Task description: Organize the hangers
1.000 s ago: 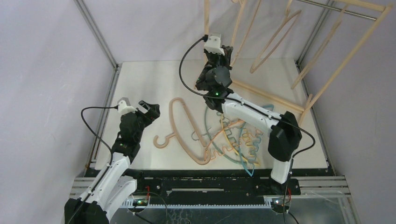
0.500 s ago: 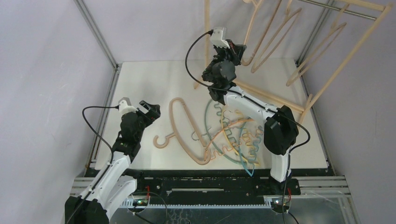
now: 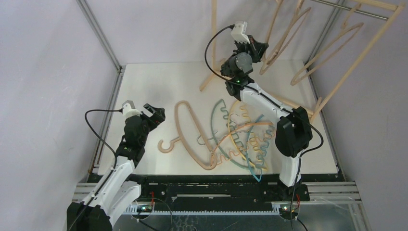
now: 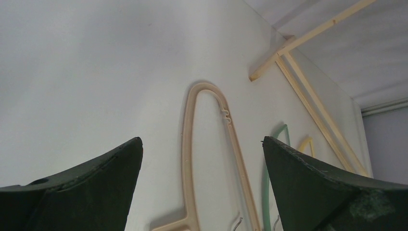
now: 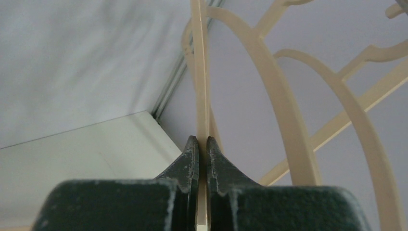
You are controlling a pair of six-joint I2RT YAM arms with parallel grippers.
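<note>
My right gripper [image 3: 257, 48] is raised at the back by the rack and shut on the thin edge of a beige wooden hanger [image 5: 201, 72]; its jaws pinch that hanger from both sides [image 5: 202, 140]. Other beige hangers [image 3: 327, 45] hang from the rod beside it. My left gripper [image 3: 156, 114] is open and empty, low over the table, left of a beige hanger [image 3: 185, 127] lying flat, which also shows in the left wrist view [image 4: 185, 159]. A tangle of teal [image 3: 220, 107], orange, yellow and blue wavy hangers [image 3: 245, 144] lies at mid-table.
The pale wooden rack frame [image 3: 368, 41] with its metal rod [image 3: 356, 10] stands at the back right; its base bar [image 3: 284, 101] lies across the table. Grey walls and metal posts close in the sides.
My right arm has moved the beige hanger to the right, toward the rod. The hangers on the rod have swung right. The left arm has not moved.
</note>
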